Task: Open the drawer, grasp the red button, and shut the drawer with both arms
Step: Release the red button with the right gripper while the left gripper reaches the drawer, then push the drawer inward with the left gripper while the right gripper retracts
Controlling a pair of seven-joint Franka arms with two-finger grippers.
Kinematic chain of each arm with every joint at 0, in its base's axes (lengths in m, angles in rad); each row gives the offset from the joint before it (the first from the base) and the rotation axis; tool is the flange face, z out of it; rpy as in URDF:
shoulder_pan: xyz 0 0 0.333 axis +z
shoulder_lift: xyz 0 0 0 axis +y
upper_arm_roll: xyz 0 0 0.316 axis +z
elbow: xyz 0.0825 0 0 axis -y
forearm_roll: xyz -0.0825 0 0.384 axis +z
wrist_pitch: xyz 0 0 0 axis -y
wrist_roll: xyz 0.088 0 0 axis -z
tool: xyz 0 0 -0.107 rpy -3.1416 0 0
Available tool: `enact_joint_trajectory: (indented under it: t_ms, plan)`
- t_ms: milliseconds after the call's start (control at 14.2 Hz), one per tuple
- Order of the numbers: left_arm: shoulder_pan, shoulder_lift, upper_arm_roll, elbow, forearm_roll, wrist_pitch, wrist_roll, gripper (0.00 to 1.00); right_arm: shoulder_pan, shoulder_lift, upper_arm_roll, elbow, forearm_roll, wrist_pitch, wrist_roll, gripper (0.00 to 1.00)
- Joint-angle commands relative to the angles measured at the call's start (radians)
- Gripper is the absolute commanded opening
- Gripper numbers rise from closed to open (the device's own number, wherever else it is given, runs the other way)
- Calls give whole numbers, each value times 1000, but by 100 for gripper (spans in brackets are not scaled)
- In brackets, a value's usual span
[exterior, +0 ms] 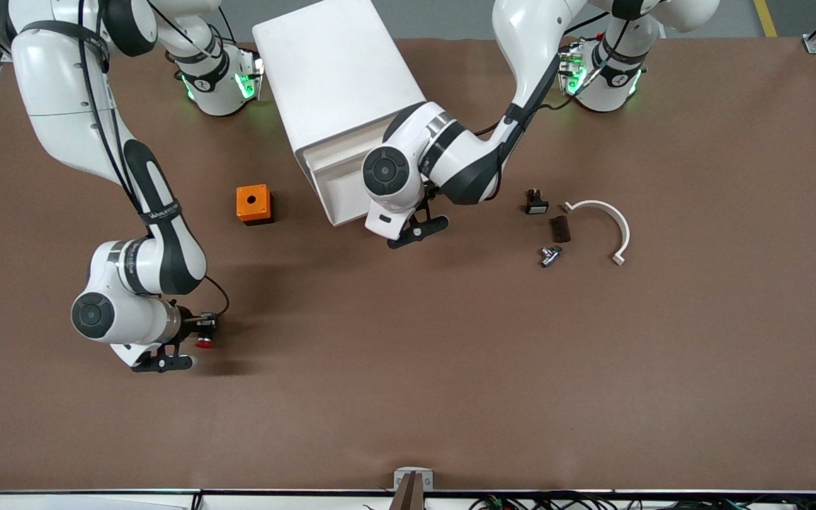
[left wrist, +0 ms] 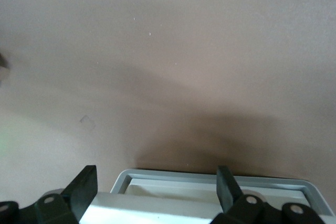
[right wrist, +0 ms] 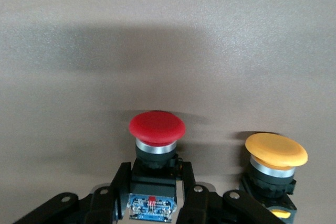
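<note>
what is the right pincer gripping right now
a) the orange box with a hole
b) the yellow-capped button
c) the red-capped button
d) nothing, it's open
c: in the right wrist view the right pincer is shut on the black body of the red-capped button, while the yellow-capped button stands free beside it; the orange box sits apart, close to the cabinet.

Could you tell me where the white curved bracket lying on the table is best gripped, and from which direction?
Grip the white curved bracket mid-arc, coming straight down with one finger inside the curve and one outside. It lies flat as a thin open half-ring, and the ends carry small tabs.
</note>
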Motion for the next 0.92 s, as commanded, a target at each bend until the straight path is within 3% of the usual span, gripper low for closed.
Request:
enact_joint_trajectory:
  t_ms: [0, 70, 211, 282, 352, 845]
  plan:
    - [-17, -30, -10, -17, -6, -14, -22, 100, -17, -26, 18, -63, 17, -5, -19, 11]
    - [-25, -32, -10, -17, -5, -14, -22, 99, -17, -26, 18, -62, 17, -5, -15, 22]
    - [-41, -35, -12, -17, 4, -14, -23, 100, -17, -26, 19, -51, 17, -7, -7, 73]
    - [-46, -35, -12, -17, 4, -11, -23, 100, -17, -31, 19, -39, 17, -14, -9, 93]
    - [-49, -35, -12, -17, 4, -11, -28, 99, -17, -50, 19, -23, 17, -39, -9, 100]
    - [-88, -46, -10, -37, 10, -11, -23, 100, -20, -124, 15, 40, 18, -73, -18, 100]
